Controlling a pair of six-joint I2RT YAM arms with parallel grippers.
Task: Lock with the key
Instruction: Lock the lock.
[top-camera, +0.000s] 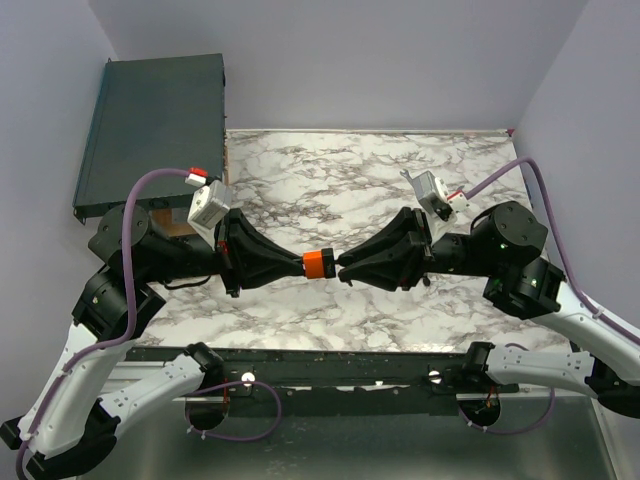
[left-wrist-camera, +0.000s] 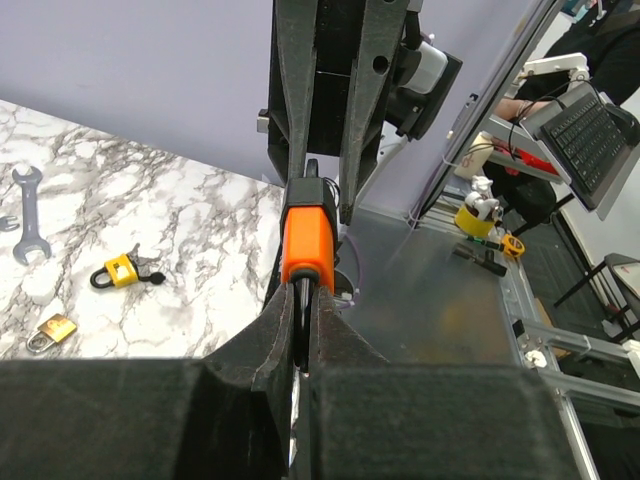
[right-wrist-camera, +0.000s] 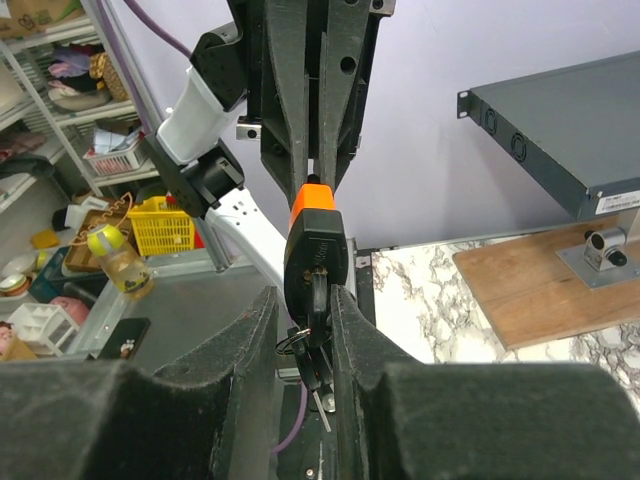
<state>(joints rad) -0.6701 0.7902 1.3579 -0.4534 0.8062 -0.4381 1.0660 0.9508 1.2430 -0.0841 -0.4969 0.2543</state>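
"What is your left claw doing?"

"My left claw (top-camera: 302, 264) is squeezed tight on the orange and black plastic padlock (top-camera: 318, 264). It holds it up over the white marble table (top-camera: 350, 180)."

"And the right one?"

"My right claw (top-camera: 343, 268) points in from 3 o'clock. Its fingers sit on both sides of the little metal key (right-wrist-camera: 315, 300) stuck in the lock. I can't tell if it pinches."

Key (right-wrist-camera: 316, 303) half-hidden between end effector fingers (right-wrist-camera: 356, 336)
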